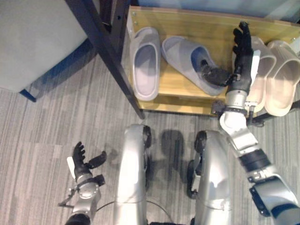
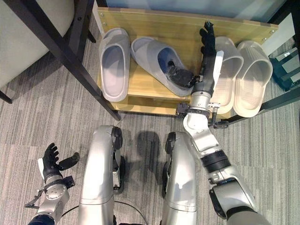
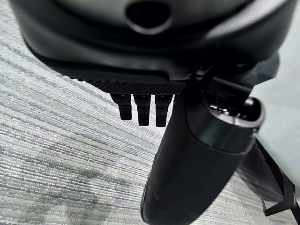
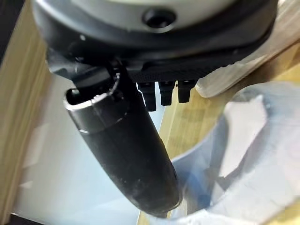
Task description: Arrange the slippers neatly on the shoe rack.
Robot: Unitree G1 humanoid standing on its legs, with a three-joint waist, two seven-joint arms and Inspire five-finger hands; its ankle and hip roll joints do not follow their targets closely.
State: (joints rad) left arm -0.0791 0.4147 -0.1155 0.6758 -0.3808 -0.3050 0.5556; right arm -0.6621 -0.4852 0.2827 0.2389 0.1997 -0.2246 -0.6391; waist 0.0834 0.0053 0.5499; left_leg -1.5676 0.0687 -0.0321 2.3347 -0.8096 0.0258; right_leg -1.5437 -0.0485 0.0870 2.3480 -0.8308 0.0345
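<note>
**Skewed grey slipper just left of the right hand, thumb in its mouth**

On the shoe rack (image 1: 197, 23): four slippers in a row. At the far left, a straight grey slipper (image 1: 145, 63), long axis running near to far. At the right, a beige pair (image 1: 274, 75), side by side, also near to far, toes far. Between them, the skewed grey slipper (image 1: 190, 61), long axis slanting from far left to near right, far end almost touching its straight mate, near end swung out toward the beige pair.

Right hand (image 1: 240, 61) reaching over the shelf, in the gap between the skewed grey slipper and the nearer beige one. Fingers (image 1: 243, 35) straight and together, pointing to the far edge, overlapping the beige slipper's left side; nothing clamped. Thumb (image 1: 213, 74) splayed out to the left, tip tucked into the slipper's opening, as seen also in the right wrist view (image 4: 126, 154). So: slipper directly left of the palm, touching at the thumb.

Left hand (image 1: 84, 161) low over the carpet (image 1: 42, 140), well apart from the rack, fingers relaxed and spread, holding nothing. Clearly the farther of the two.

Judged from this: a job for the right hand alone. Probably calls for dragging the near end leftward with the hooked thumb until the axis matches the straight mate. Risk of nudging the beige slipper with the back of the fingers.
</note>
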